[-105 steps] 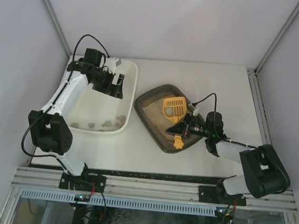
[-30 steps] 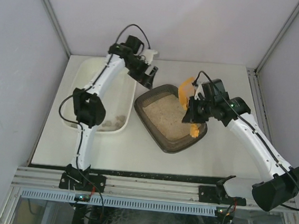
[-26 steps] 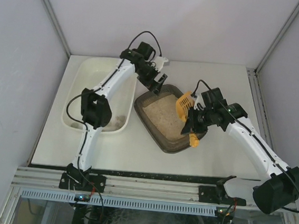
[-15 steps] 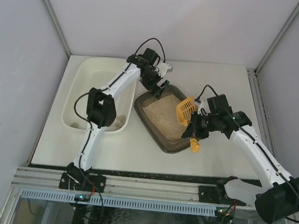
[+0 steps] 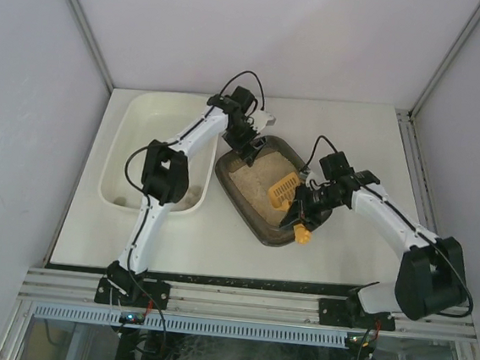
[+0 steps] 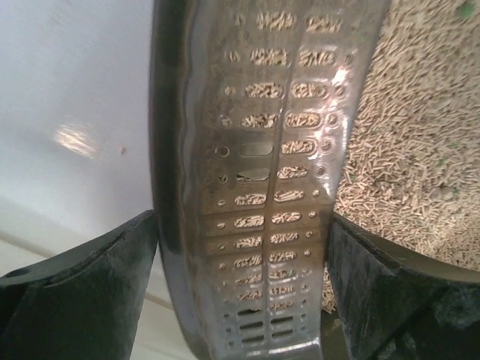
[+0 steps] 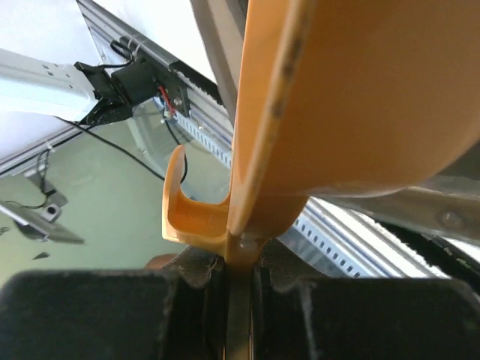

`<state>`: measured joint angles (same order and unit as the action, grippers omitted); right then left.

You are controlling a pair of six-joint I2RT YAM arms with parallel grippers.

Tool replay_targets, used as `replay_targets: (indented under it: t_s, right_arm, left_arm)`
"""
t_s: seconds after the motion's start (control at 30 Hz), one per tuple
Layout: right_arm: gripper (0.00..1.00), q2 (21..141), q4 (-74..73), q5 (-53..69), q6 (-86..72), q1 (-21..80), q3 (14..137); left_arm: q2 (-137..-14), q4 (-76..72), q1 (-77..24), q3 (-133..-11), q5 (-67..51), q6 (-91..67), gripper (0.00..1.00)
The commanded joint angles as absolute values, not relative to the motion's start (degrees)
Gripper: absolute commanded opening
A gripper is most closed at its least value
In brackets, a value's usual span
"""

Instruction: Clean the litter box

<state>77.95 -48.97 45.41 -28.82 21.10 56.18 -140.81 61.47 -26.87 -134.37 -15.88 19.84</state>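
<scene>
**Scoop down in the litter, left jaws on the far rim**

Half a second earlier the yellow scoop hangs above the right rim of the litter box. Now its slotted head is lowered onto the beige litter, right of centre, and the right arm is folded in closer to the box. The left gripper has slid a little from just beyond the far corner onto the rim itself. A few seconds back it was over the white tub.

The litter box lies in the middle of the table, just beside the tub and turned at an angle to it.

In the left wrist view the box's thick dark rim runs straight up between the two fingers. One finger presses its outer side and the other its inner, litter side, so the left gripper clamps the rim.

The right gripper sits over the box's near right rim. In its wrist view the right gripper is pinched tight on the scoop's thin handle, with the hooked handle end just to the left.
</scene>
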Motion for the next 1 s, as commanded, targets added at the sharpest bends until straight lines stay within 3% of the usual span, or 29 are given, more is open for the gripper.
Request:
replay_targets:
  t_s: [0.0, 0.37, 0.97]
  right_arm:
    - [0.0, 83.88, -48.92, 50.61, -32.05, 20.09, 59.5]
    - [0.0, 98.61, -44.95, 48.73, -38.79, 21.2, 67.83]
    - [0.0, 105.53, -31.6, 44.98, -43.86, 22.9, 69.15]
  left_arm:
    - [-136.85, 57.61, -26.72, -127.0, -17.42, 16.31, 0.91]
    - [-133.01, 52.43, -24.27, -121.69, -25.33, 9.26, 0.91]
    - [-130.77, 55.0, -21.32, -119.48, -47.76, 4.64, 0.97]
